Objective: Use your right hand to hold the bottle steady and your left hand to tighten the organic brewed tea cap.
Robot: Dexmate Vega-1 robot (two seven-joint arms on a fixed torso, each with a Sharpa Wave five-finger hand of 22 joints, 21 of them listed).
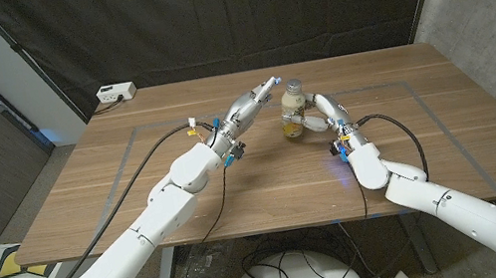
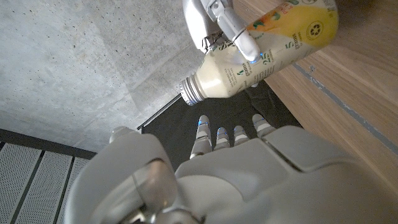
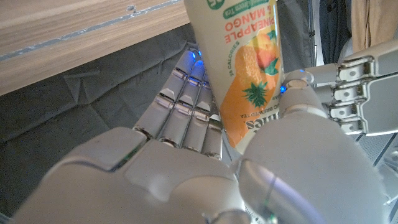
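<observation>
Step in hand, by judgement: bottle secured, cap grip not yet made. Right hand (image 1: 317, 117) wrapped round the bottle (image 1: 293, 109), fingers (image 3: 186, 106) pressed along one side of the label and thumb on the other, per right wrist view; bottle upright on the bench (image 1: 428, 129), in that grasp. Left hand (image 1: 252, 105) just beside the bottle top, fingers (image 2: 219, 138) extended side by side, holding nothing; in left wrist view, fingertips short of the cap (image 2: 188, 91), a gap between. Cap on the neck; how tight, cannot tell. Next move likely: bring left fingers over the cap, close thumb and fingers round its ribbed edge, then twist while right grip resists the turn. Needs alignment on the cap axis, else slip or tilt. Count: one bottle, one cap, two robot hands. Also one white box (image 1: 115, 93) at the far bench edge, well apart from both sets of fingers.
</observation>
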